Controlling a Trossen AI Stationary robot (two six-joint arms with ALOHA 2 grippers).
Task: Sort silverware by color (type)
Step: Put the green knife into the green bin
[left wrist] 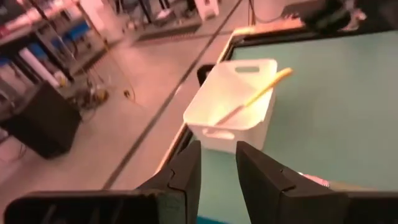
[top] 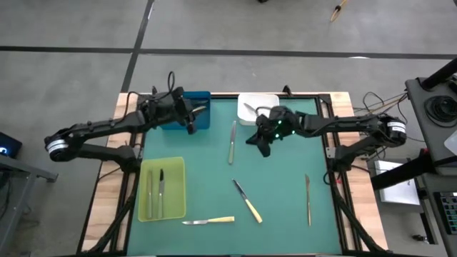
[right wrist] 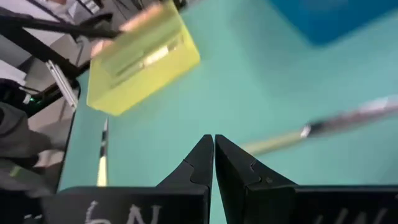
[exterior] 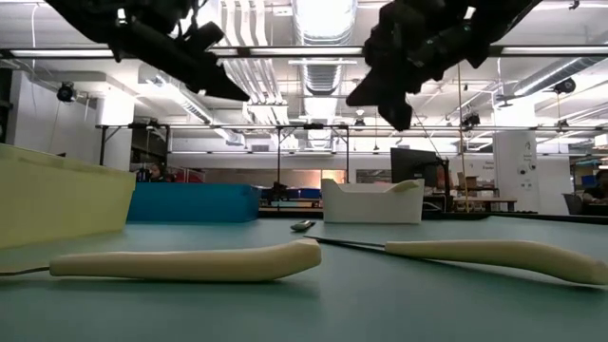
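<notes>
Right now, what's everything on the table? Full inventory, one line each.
blue tray: one, blue, far left corner, under the left gripper.
white tray: one, white, far edge centre; one utensil inside, yellow handle per left wrist view.
yellow-green tray: one, near left; two grey utensils inside.
yellow-handled knives: two loose, near centre.
other utensils on mat: two, one grey at centre, one brown at right.
green mat: one, covers the table.
left gripper: dark, over blue tray, fingers slightly apart, nothing seen between them.
right gripper: dark, shut, empty, beside white tray.
</notes>
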